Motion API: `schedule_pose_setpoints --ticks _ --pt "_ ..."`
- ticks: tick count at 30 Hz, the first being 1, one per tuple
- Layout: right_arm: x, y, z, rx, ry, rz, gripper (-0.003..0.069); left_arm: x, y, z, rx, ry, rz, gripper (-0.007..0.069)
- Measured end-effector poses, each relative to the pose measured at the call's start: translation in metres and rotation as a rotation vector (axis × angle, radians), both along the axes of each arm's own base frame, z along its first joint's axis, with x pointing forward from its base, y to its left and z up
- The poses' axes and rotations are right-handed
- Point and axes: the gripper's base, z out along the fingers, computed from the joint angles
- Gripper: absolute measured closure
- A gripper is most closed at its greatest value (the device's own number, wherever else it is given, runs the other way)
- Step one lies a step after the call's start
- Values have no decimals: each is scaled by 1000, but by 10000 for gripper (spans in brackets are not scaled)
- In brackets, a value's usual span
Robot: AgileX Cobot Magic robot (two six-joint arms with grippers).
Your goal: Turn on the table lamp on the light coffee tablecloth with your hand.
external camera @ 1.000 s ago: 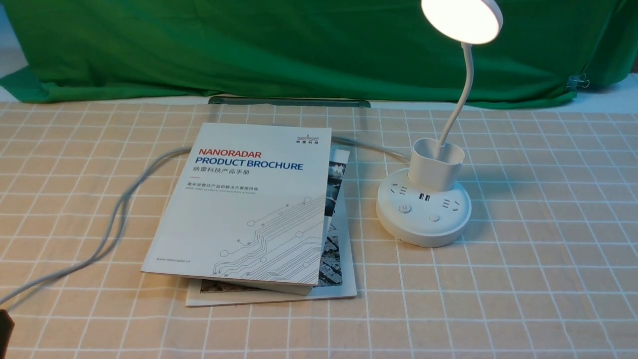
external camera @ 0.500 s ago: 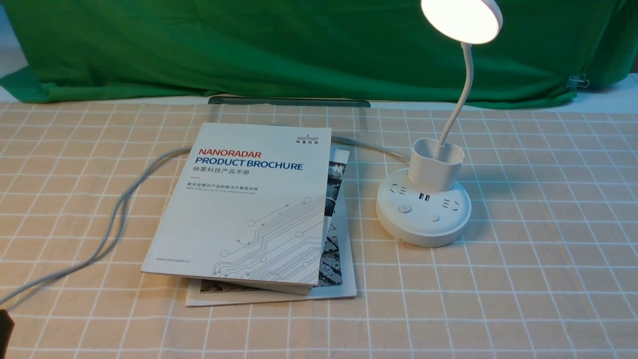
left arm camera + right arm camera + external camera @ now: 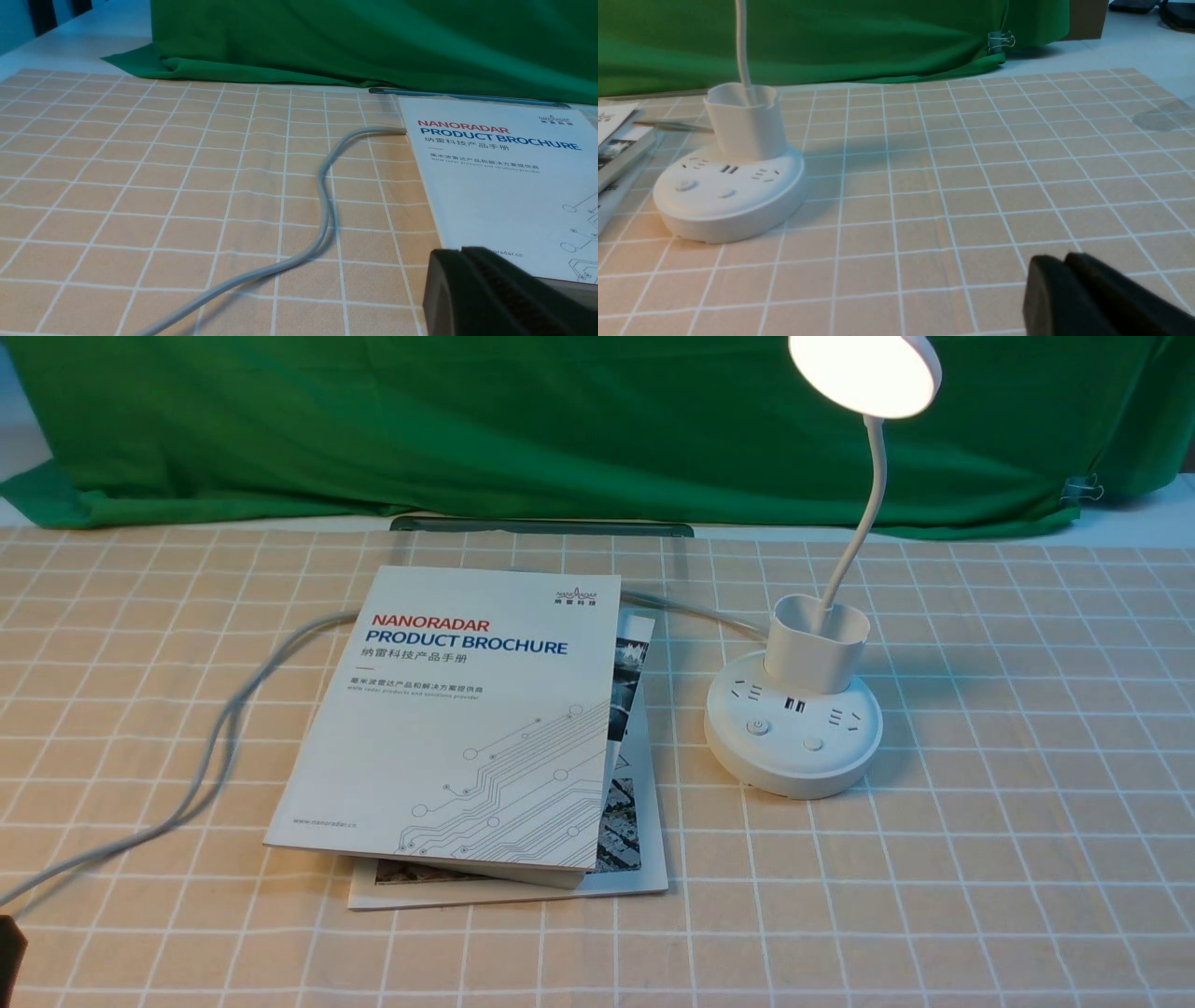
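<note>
The white table lamp (image 3: 794,737) stands on the light coffee tablecloth (image 3: 980,859), right of centre, and its round head (image 3: 864,373) glows brightly. Two buttons (image 3: 758,727) sit on the front of its base. In the right wrist view the lamp (image 3: 728,191) is well away from my right gripper (image 3: 1064,259). That gripper's fingers lie together, holding nothing, low over bare cloth. My left gripper (image 3: 460,252) is shut and empty, with its tip in the air, well short of a brochure (image 3: 504,186). Neither hand shows in the front view, apart from a black sliver at the lower left edge.
A white product brochure (image 3: 467,719) lies on a second booklet left of the lamp. The lamp's grey cable (image 3: 224,728) runs from under the brochures toward the front left. A green cloth (image 3: 560,420) hangs along the back, with a clip on it at the right.
</note>
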Motion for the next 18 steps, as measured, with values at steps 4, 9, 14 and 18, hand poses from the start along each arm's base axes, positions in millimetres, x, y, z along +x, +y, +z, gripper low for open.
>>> schedule_pose_setpoints --ticks 4,9,14,18 --pt "0 0 0 0 0 0 562 0 0 0 0 0 0 603" --pt "0 0 0 0 0 0 552 0 0 0 0 0 0 603" --pt "0 0 0 0 0 0 531 0 0 0 0 0 0 603" --pt "0 0 0 0 0 0 516 0 0 0 0 0 0 603"
